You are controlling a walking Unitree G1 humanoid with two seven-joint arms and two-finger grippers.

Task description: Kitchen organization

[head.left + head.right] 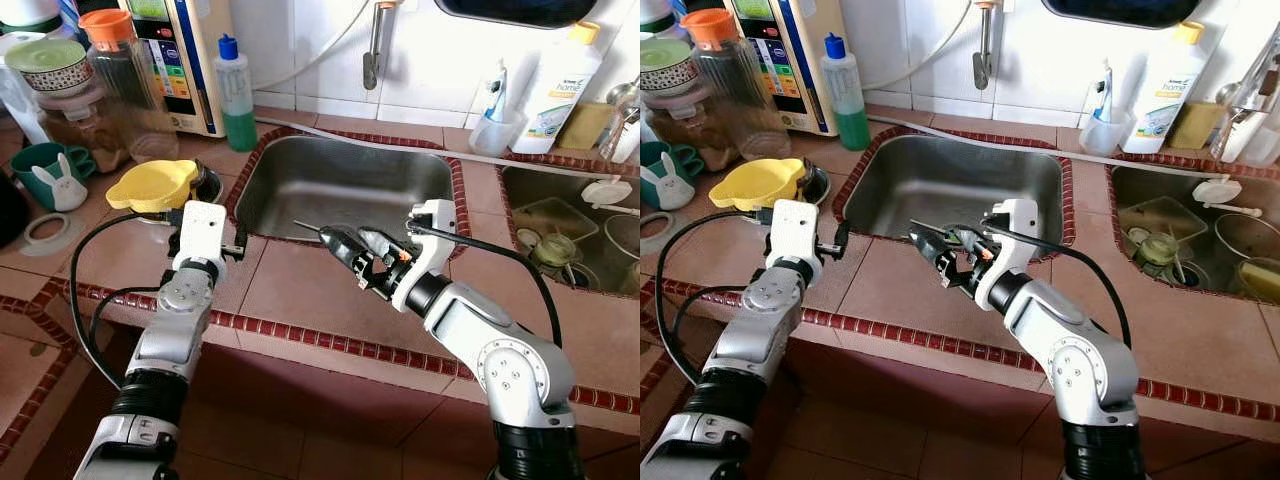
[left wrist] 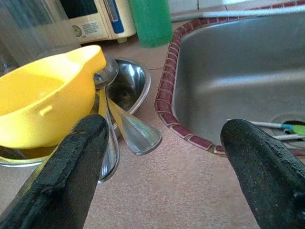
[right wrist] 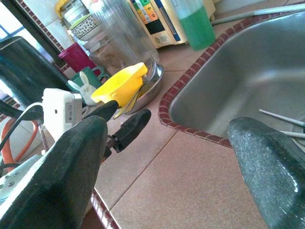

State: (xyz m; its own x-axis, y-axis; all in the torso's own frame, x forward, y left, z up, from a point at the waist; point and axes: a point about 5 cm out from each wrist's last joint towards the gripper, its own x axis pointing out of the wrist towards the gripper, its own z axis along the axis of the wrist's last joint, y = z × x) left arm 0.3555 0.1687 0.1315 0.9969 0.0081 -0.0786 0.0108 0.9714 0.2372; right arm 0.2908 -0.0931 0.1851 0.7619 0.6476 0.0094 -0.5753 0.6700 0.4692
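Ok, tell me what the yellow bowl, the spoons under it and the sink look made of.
Yellow bowl: likely plastic, with an opaque, even colour, a soft sheen and a moulded spout.
Spoons: metal, probably stainless steel, polished with mirror-like reflections.
Sink: stainless steel by its look, with a brushed grey surface and dull, smeared highlights.

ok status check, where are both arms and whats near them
Left pincer open over counter, facing yellow bowl and spoons. Right pincer open at sink front edge. Both empty.
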